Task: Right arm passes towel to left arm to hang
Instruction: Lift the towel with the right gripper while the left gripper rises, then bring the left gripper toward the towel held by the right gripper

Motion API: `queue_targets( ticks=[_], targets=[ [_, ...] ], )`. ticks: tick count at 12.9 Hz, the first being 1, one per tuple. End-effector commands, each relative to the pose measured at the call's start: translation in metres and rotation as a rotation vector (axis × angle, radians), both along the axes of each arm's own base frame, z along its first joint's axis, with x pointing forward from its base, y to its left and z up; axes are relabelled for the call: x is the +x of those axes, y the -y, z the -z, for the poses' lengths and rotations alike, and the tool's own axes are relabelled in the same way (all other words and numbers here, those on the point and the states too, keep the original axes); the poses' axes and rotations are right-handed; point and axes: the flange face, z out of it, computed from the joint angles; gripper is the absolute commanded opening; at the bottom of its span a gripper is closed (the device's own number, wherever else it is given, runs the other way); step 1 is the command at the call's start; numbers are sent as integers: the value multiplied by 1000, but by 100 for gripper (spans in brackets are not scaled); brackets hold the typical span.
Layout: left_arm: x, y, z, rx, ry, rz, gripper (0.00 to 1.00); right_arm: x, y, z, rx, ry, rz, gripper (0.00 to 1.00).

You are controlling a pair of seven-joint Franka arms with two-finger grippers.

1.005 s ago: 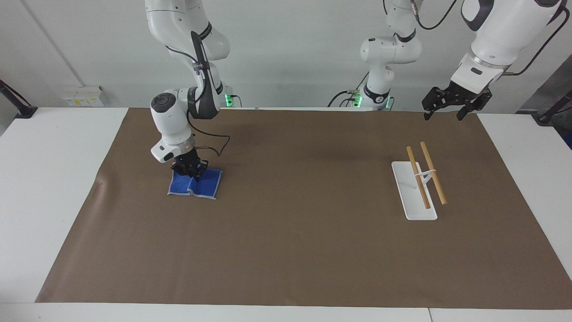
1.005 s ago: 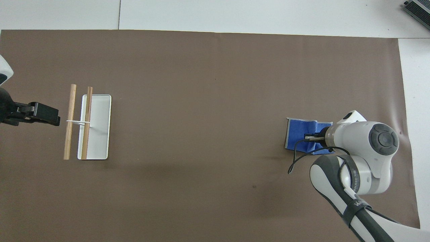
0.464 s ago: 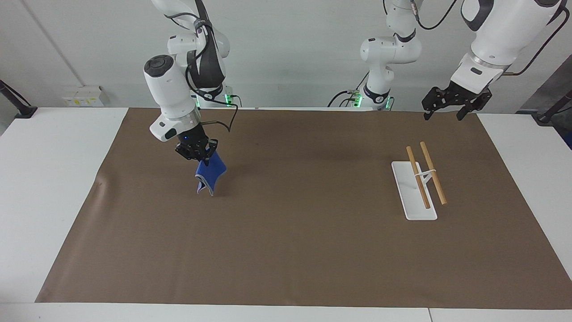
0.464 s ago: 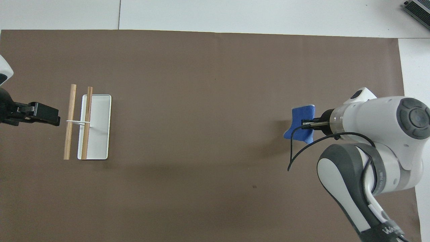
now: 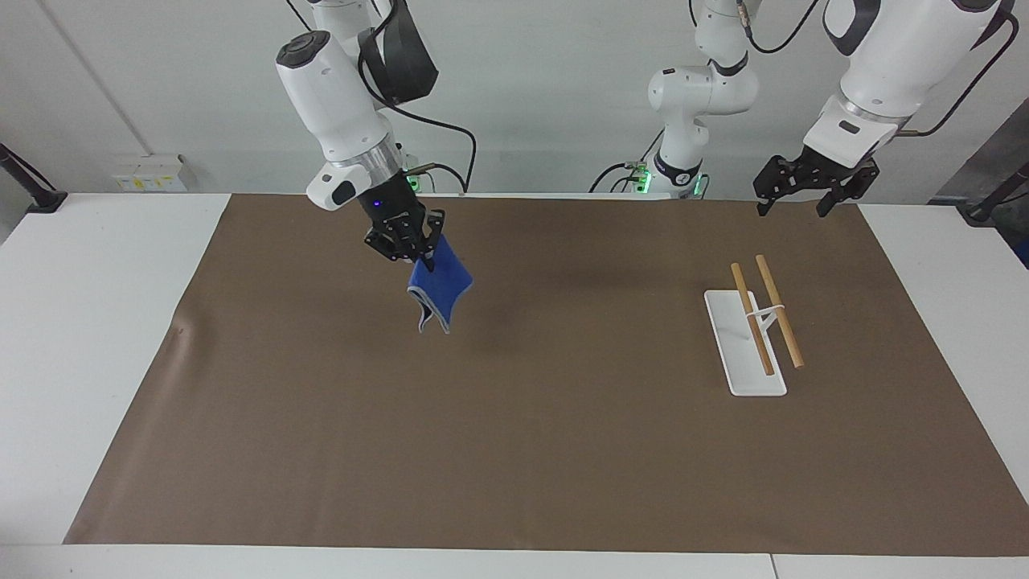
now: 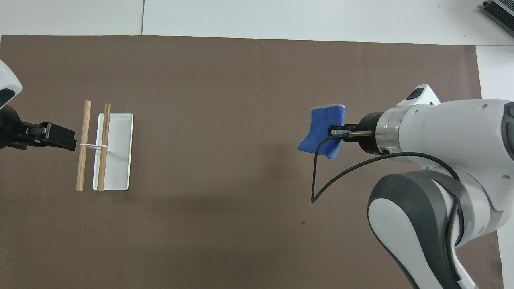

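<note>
The blue towel (image 5: 439, 289) hangs folded from my right gripper (image 5: 416, 251), which is shut on its upper edge and holds it well above the brown mat. In the overhead view the towel (image 6: 323, 130) sits at the tip of the right gripper (image 6: 335, 132). My left gripper (image 5: 800, 201) hangs in the air over the mat's edge at the left arm's end and waits; its fingers are spread and hold nothing. In the overhead view the left gripper (image 6: 60, 138) is over the mat beside the rack.
A towel rack with two wooden rods (image 5: 766, 318) on a white base (image 5: 735, 362) stands toward the left arm's end; it also shows in the overhead view (image 6: 94, 146). A brown mat (image 5: 514, 450) covers the table. A black cable (image 6: 321, 180) loops from the right wrist.
My right gripper lifted the towel off the mat and carried it up and toward the table's middle. The left gripper barely moved.
</note>
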Motion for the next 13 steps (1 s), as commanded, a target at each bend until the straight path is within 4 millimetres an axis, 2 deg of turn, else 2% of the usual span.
queue_targets(
  ticks=[1, 3, 5, 7, 10, 13],
  targets=[
    [-11, 39, 0, 8, 15, 56, 100, -2, -28, -6, 106, -17, 5, 0],
    [-8, 56, -3, -143, 39, -66, 100, -7, -50, -12, 224, -17, 32, 0],
    [-3, 69, 2, -192, 61, -174, 100, -7, -55, -16, 361, -41, 81, 0],
    [1, 81, 11, -296, 64, -390, 100, -10, -58, -18, 473, -58, 111, 0],
    [-3, 102, 13, -398, 13, -692, 100, -18, -74, -6, 533, -70, 124, 0],
    [-14, 145, 19, -466, -38, -976, 100, -25, -100, 4, 583, -39, 170, 0]
  ],
)
